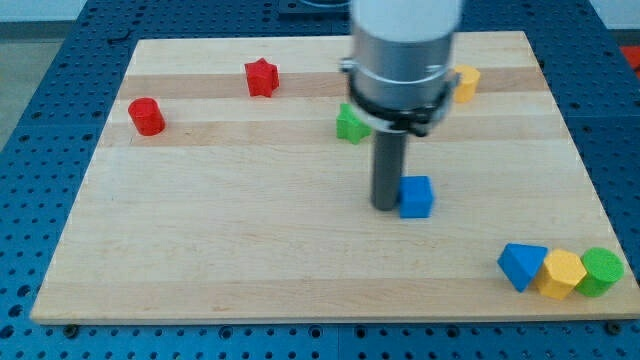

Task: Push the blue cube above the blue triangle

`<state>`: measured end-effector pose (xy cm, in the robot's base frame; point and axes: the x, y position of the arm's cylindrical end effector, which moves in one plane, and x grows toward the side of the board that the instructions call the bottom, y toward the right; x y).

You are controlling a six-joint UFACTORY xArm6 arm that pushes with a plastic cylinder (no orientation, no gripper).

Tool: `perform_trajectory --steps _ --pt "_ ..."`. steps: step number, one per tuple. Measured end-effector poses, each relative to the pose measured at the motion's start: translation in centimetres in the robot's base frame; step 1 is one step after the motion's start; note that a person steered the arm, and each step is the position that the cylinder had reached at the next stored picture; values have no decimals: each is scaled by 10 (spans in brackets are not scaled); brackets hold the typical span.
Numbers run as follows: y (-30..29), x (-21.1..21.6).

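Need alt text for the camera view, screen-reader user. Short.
My tip touches the left side of the blue cube near the middle of a wooden board, with the blue triangle far off at the view's bottom right beside a yellow block and a green cylinder. A red cylinder, red star, green block and another yellow block lie along the top.
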<state>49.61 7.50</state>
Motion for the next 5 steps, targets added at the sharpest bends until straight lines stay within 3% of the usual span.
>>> perform_trajectory --steps 2,3,5 --pt "82 0" --pt "54 -5" --pt "48 -53"
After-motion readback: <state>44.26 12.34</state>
